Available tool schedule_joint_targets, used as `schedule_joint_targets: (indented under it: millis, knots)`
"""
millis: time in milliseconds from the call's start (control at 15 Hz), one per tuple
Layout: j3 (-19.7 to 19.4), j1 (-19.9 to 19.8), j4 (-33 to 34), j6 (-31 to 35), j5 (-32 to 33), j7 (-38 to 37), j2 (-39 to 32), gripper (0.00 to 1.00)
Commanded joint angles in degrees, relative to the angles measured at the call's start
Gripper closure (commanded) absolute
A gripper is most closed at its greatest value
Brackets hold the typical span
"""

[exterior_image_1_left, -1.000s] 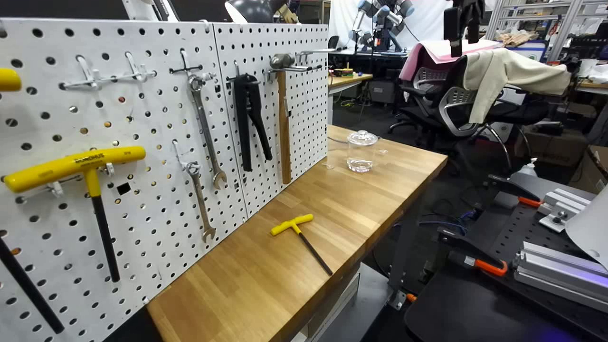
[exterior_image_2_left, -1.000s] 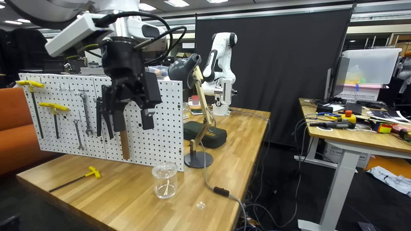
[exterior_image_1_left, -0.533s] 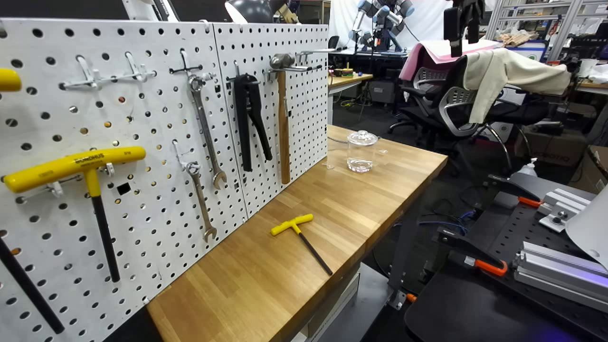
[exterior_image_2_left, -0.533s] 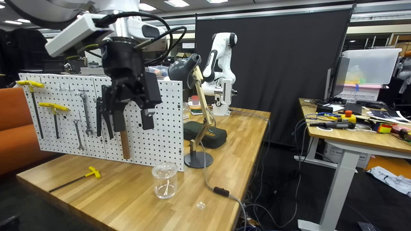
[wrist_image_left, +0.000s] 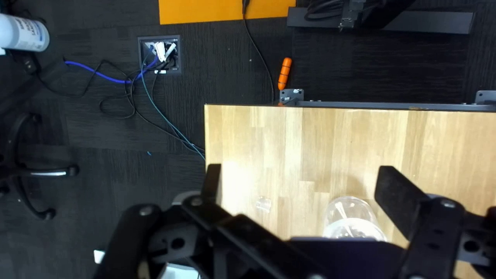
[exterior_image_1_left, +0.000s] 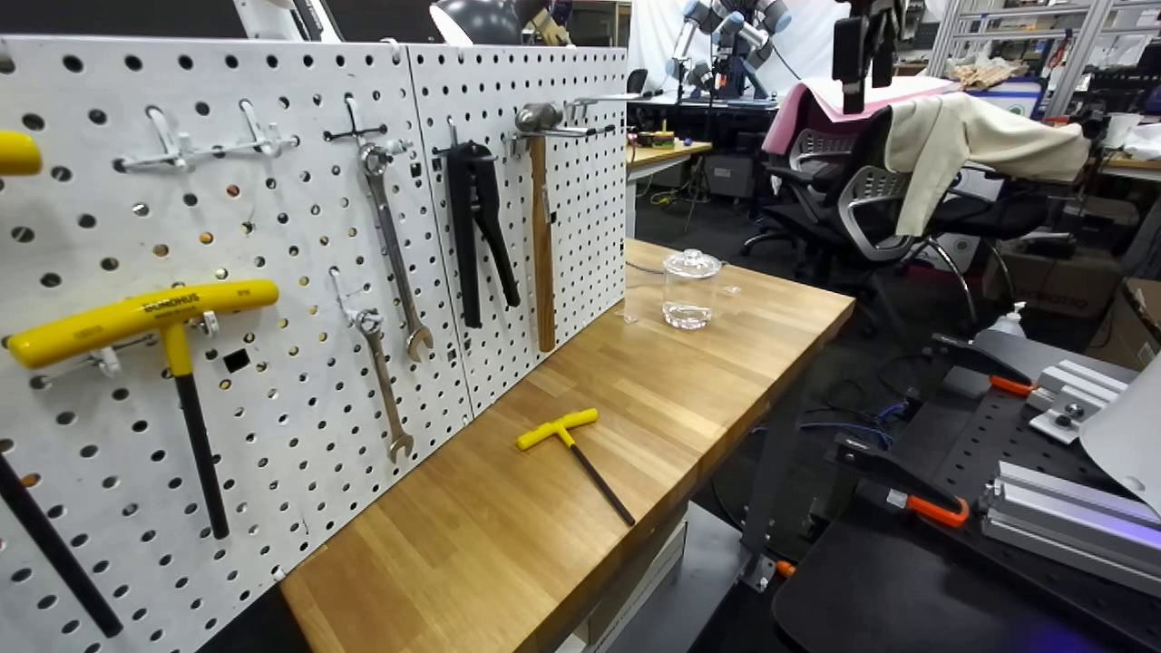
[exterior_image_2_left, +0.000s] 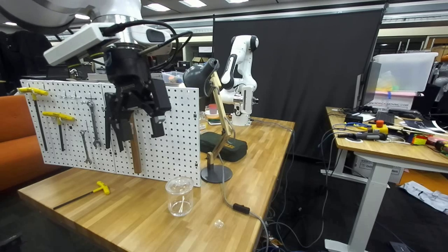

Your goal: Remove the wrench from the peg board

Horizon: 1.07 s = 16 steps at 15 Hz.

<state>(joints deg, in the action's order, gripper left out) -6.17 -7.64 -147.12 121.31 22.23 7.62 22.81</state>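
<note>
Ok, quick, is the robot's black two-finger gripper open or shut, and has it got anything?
Black two-finger gripper: open wide, holding nothing; the long slim silver-grey metal wrench hangs on the white hole-covered peg board.

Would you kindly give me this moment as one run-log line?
long wrench: hanging on pegboard; pincer: open, holding nothing, apart from wrench; jar: upright on table; removal: not yet done

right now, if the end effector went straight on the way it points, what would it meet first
The end effector would probably meet the wooden tabletop; the clear lidded jar stands close to that line in the wrist view, depth unclear.
</note>
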Motion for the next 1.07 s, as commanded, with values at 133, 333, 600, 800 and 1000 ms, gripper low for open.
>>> schedule_joint_targets:
  millis: [133, 333, 600, 800, 1000]
  knots:
    - [3.5, 1.9, -5.1, -1.5, 5.5, 1.7, 3.5, 0.00]
    - [3.1, 2.4, -5.2, -0.5, 4.2, 1.3, 3.0, 0.00]
    - [3.1, 2.3, -5.2, -0.5, 4.4, 1.3, 3.1, 0.00]
    - [1.6, 7.2, -5.5, 6.8, -7.2, 4.3, 2.0, 0.00]
    - [2.3, 11.9, -6.2, 15.1, -15.2, 7.3, 1.9, 0.00]
